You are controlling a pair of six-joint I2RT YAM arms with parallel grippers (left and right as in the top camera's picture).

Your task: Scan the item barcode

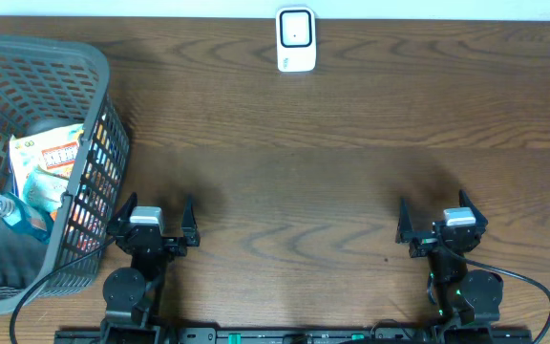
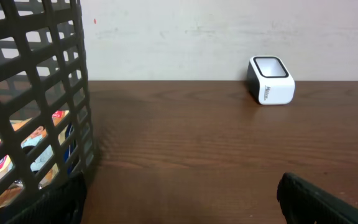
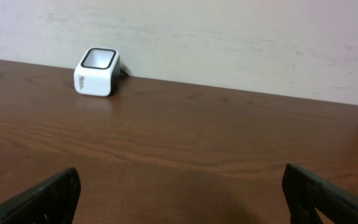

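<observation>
The white barcode scanner [image 1: 295,38] stands at the table's far edge, middle; it also shows in the left wrist view [image 2: 271,79] and the right wrist view [image 3: 96,72]. The items lie in a grey mesh basket [image 1: 94,86] at the left: a colourful packet [image 1: 51,153], a clear bottle with blue liquid [image 1: 12,215] and a light teal packet. No barcode shows. My left gripper [image 1: 156,206] [image 2: 182,202] is open and empty just right of the basket. Near the front right, my right gripper [image 1: 435,212] [image 3: 182,196] stands open and empty too.
The basket wall [image 2: 36,93] fills the left of the left wrist view, close to the left finger [image 2: 61,199]. A pale wall runs behind the wooden table's [image 1: 294,172] far edge. Both arm bases sit at the front edge.
</observation>
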